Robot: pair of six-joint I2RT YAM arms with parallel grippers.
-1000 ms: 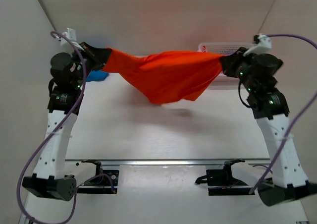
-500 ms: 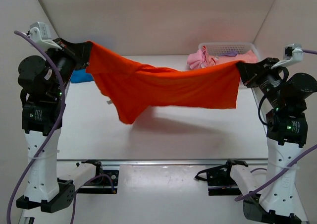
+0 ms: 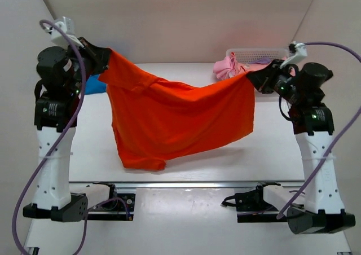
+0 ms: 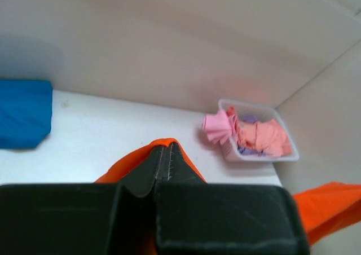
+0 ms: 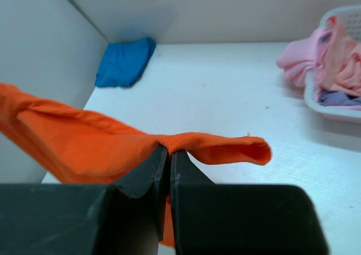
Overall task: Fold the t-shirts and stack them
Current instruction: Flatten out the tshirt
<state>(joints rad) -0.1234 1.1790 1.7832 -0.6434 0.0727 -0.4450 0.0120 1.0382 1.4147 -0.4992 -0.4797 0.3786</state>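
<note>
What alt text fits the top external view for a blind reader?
An orange-red t-shirt hangs spread between the left gripper and the right gripper, both shut on its upper edge, over the table. A white basket of pink clothes stands far right; a blue t-shirt lies far left.

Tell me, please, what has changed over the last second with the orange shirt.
The orange t-shirt, bunched a second ago, was pulled wide and now hangs lower as the left gripper and right gripper drew nearer together. Both stay shut on it. The blue t-shirt and basket are unmoved.
</note>
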